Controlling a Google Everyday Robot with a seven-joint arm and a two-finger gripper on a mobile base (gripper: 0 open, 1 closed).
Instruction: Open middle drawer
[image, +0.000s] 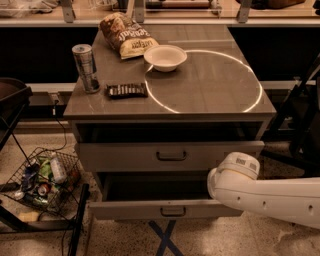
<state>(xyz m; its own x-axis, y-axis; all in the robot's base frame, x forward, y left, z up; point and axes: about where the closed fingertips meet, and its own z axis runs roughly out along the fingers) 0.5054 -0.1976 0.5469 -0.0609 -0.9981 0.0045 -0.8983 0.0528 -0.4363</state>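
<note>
The middle drawer (172, 210) is the low grey front with a dark bar pull. It stands pulled out, with a dark gap above it showing its inside. The taller-fronted drawer (171, 155) above it is also slightly out. The third drawer is out of view below. My white arm (260, 192) reaches in from the lower right. Its rounded end (235, 172) sits by the right end of the middle drawer. My gripper does not show; only this arm segment is visible.
On the cabinet top (210, 90) are a can (86, 67), a chip bag (127, 35), a white bowl (165, 57) and a dark bar (126, 90). A wire basket of litter (42, 180) stands at the lower left. A dark frame (300, 125) is at the right.
</note>
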